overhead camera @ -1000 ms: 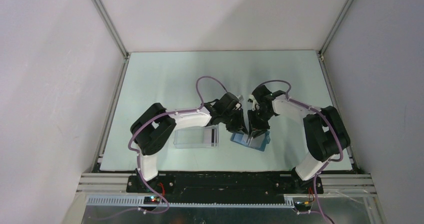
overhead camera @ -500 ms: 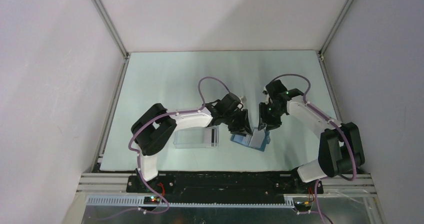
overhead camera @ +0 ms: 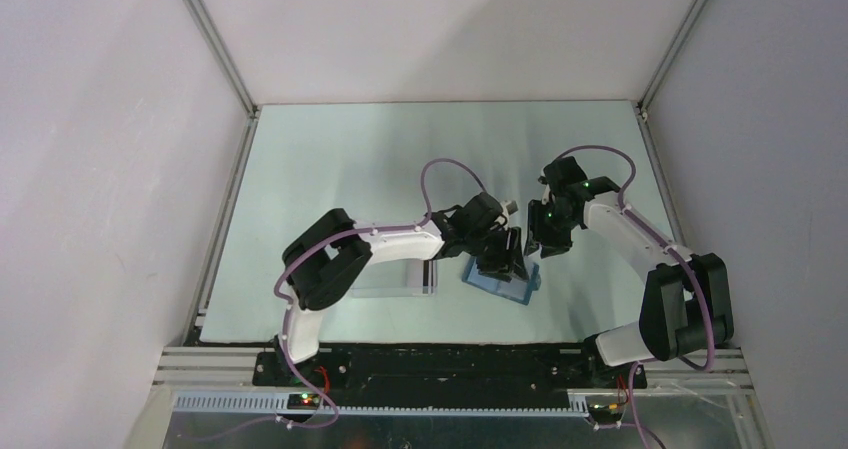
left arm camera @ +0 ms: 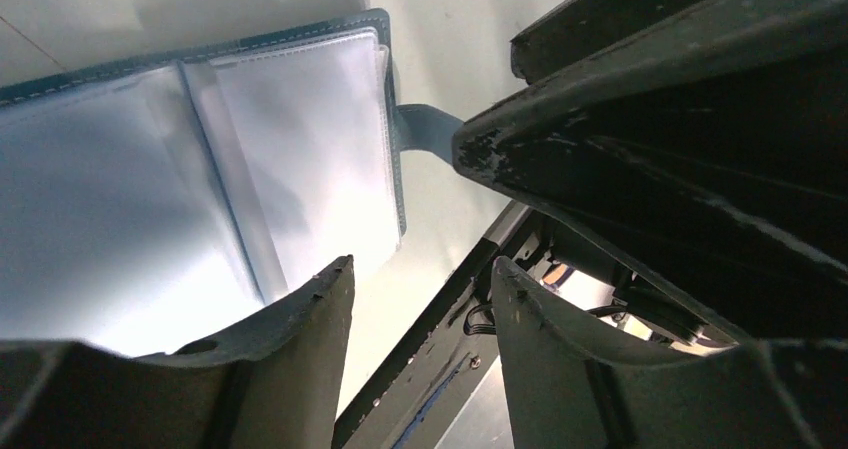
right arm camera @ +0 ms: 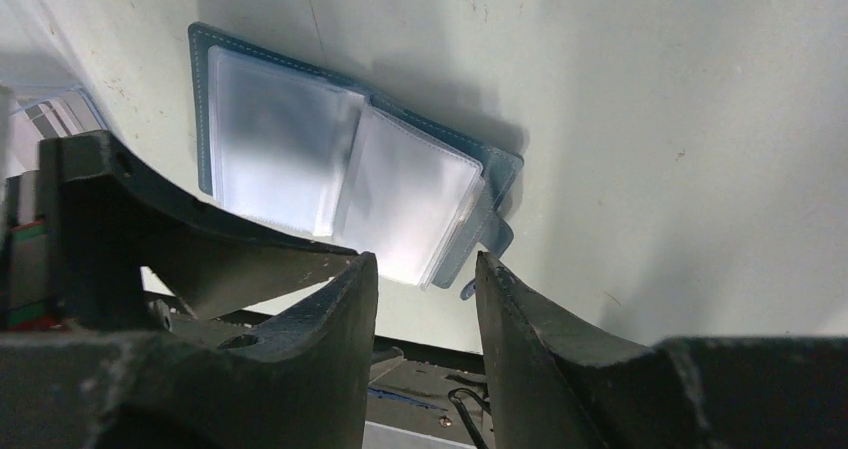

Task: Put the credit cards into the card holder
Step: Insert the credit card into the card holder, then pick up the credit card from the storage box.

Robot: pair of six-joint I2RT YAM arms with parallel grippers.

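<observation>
The teal card holder (overhead camera: pixel 503 287) lies open on the table, its clear sleeves up; it also shows in the left wrist view (left arm camera: pixel 200 169) and in the right wrist view (right arm camera: pixel 340 179). Its clasp tab (left arm camera: pixel 425 129) sticks out at one side. My left gripper (overhead camera: pixel 502 257) hovers over its right part, open and empty (left arm camera: pixel 422 264). My right gripper (overhead camera: pixel 540 239) is open and empty (right arm camera: pixel 425 259), a little up and to the right of the holder. A whitish card with a black stripe (overhead camera: pixel 428 274) lies in the clear box.
The clear plastic box (overhead camera: pixel 385 277) lies just left of the card holder, under the left forearm. The table's near edge and the black base rail (overhead camera: pixel 450 354) run close below the holder. White walls enclose the table.
My left gripper has moved right, over the card holder. My right gripper has drawn back from the holder, up and to the right, and its arm has swung outward.
</observation>
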